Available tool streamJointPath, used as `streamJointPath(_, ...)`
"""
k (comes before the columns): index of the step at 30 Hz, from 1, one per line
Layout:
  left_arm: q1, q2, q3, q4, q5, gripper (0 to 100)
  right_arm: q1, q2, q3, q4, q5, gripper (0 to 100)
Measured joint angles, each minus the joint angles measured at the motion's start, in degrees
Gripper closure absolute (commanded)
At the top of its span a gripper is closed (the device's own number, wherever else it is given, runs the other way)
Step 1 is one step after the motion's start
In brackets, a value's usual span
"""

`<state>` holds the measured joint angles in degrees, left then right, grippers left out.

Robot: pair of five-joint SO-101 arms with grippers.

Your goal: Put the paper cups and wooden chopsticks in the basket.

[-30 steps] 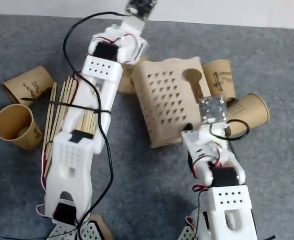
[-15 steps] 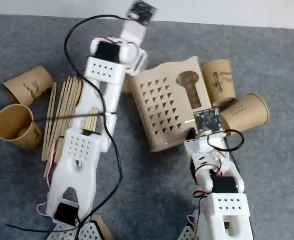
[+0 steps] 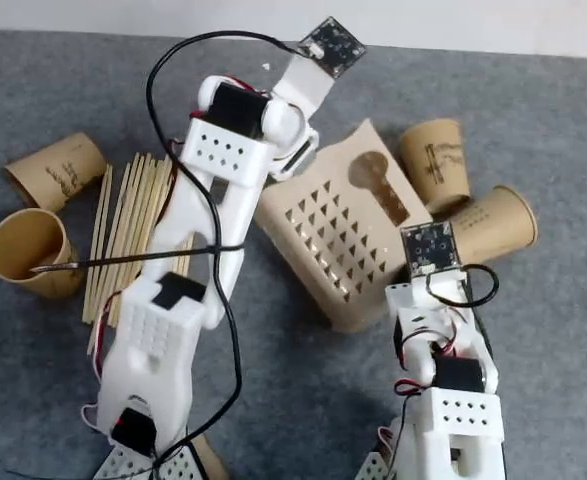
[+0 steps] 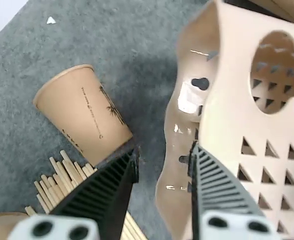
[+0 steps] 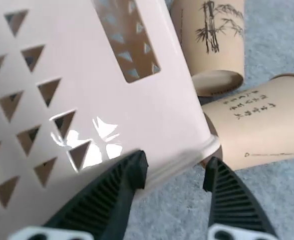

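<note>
The beige perforated basket (image 3: 348,240) lies tipped on its side mid-table. My left arm (image 3: 208,210) stretches across to its far-left rim. The left gripper (image 4: 162,167) is open, and the basket's rim (image 4: 179,145) sits between its fingers. My right gripper (image 5: 174,170) is open at the basket's near-right rim (image 5: 187,150). Wooden chopsticks (image 3: 123,220) lie bundled at the left beside two paper cups (image 3: 58,168) (image 3: 23,250). Two more cups (image 3: 435,160) (image 3: 493,225) lie right of the basket. Another cup (image 4: 84,117) lies by the left gripper.
A black cable (image 3: 123,258) runs over the chopsticks toward the left cup. The right arm's base (image 3: 453,420) stands at the near edge. Grey carpet lies open at the near centre (image 3: 303,400) and the far right (image 3: 563,120).
The basket has turned counter-clockwise, its near end swinging toward the right arm. The left arm's wrist has swung right along the basket's far rim. The right gripper has drawn back slightly.
</note>
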<state>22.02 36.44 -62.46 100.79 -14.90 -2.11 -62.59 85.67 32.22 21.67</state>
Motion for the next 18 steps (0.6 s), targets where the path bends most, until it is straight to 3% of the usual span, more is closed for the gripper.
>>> streamJointPath(8, 3.6, -8.35, 15.56, 1.05, -4.66, 81, 2.99, 0.09, 0.18, 2.9, 0.26, 77.8)
streamJointPath(18, 14.95, -15.91, 17.23, 1.58, -5.54, 81, 10.73, 1.14, 6.07, 6.68, 0.53, 77.8)
